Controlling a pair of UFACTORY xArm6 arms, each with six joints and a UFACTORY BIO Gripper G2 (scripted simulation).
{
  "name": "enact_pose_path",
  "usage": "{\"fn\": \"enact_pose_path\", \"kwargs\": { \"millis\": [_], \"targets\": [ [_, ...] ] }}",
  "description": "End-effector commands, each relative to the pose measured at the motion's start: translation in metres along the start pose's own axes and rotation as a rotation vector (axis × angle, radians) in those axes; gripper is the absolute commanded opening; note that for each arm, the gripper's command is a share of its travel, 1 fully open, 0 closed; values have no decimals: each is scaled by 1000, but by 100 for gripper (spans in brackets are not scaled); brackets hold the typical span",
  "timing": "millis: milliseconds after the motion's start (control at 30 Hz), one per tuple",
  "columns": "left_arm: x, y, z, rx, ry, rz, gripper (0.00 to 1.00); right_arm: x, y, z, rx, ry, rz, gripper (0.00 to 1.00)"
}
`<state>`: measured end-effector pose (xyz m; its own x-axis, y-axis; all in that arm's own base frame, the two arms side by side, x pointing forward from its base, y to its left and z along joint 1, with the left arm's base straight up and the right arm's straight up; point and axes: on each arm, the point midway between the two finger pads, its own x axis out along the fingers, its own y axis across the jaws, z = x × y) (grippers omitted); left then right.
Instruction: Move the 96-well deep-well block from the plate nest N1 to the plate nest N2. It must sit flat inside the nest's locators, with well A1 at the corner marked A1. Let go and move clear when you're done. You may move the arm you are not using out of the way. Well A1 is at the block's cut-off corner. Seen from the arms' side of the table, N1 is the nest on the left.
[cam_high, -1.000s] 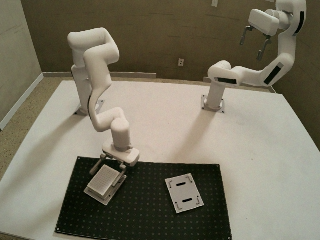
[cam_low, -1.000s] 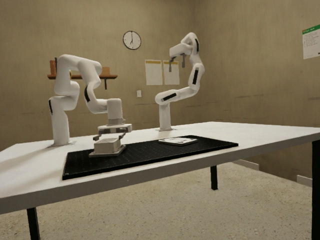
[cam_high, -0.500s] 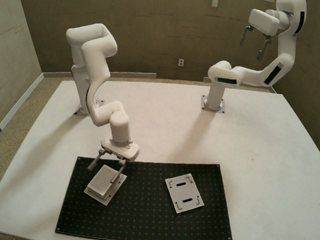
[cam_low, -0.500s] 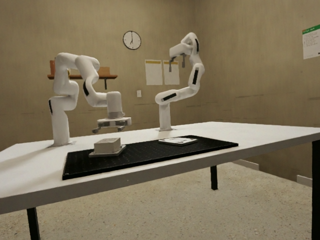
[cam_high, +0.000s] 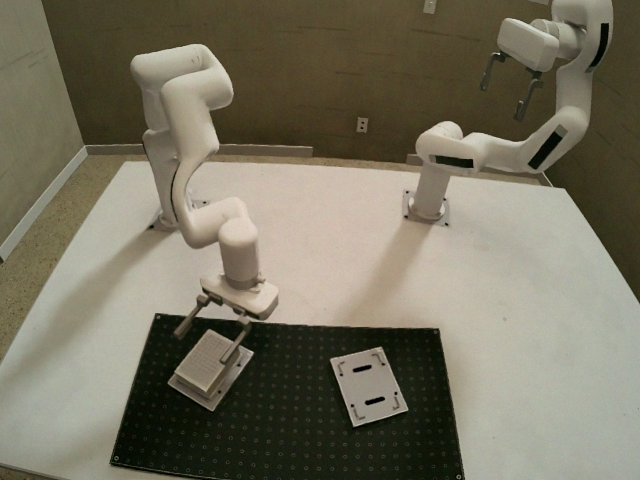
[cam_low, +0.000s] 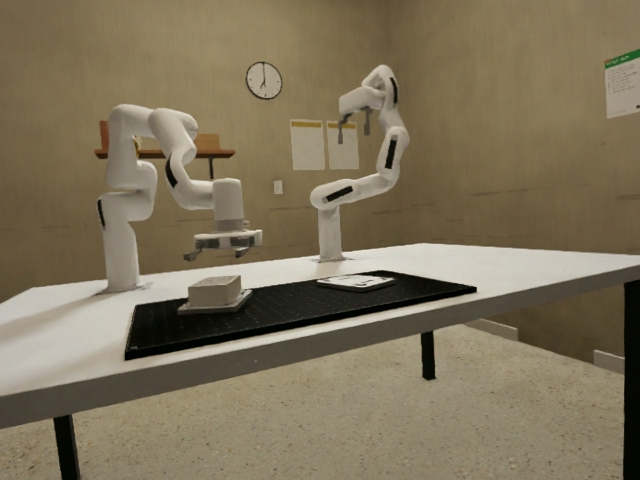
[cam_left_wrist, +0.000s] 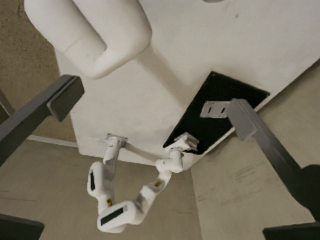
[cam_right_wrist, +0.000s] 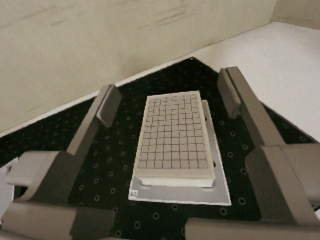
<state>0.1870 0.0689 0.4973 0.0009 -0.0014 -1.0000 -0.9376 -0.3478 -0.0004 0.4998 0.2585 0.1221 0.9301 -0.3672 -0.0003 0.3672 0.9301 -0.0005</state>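
The pale deep-well block (cam_high: 202, 360) (cam_low: 214, 292) (cam_right_wrist: 175, 132) rests on nest N2 (cam_high: 232, 374) (cam_low: 206, 311) (cam_right_wrist: 190, 195) and looks flat. The corner mark (cam_right_wrist: 133, 193) is at the lower left in the right wrist view, and the block's cut-off corner seems to be there. The block hides most locators, so its exact seating is hard to tell. Nest N1 (cam_high: 367, 384) (cam_low: 330, 282) (cam_left_wrist: 216, 109) is empty. My right gripper (cam_high: 201, 347) (cam_low: 214, 256) (cam_right_wrist: 170, 102) is open and empty, above the block and clear of it. My left gripper (cam_high: 501, 101) (cam_low: 353, 136) (cam_left_wrist: 155, 109) is open and empty, high up.
Both nests stand on the black perforated board (cam_high: 289, 413) (cam_low: 289, 315). The left arm (cam_high: 573, 93) is folded high, well away from the board. The right arm (cam_high: 191, 134) reaches over from its base. A wall shelf (cam_low: 170, 153) is behind it.
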Motion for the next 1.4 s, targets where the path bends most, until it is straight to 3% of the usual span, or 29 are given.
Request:
{"fn": "enact_pose_path", "kwargs": {
  "millis": [0,167,300,367,633,1367],
  "targets": [
    [0,0,0,0,0,-1,100,1,1,2,4,-2,0,37],
    [0,0,0,0,0,-1,100,1,1,2,4,-2,0,37],
    [0,0,0,0,0,-1,100,8,-14,13,4,-3,133,37],
    [0,0,0,0,0,-1,100,8,-14,13,4,-3,133,37],
    [0,0,0,0,0,-1,100,24,-43,36,3,-3,376,37],
    [0,0,0,0,0,-1,100,63,-116,92,2,-4,376,37]
  ]
}}
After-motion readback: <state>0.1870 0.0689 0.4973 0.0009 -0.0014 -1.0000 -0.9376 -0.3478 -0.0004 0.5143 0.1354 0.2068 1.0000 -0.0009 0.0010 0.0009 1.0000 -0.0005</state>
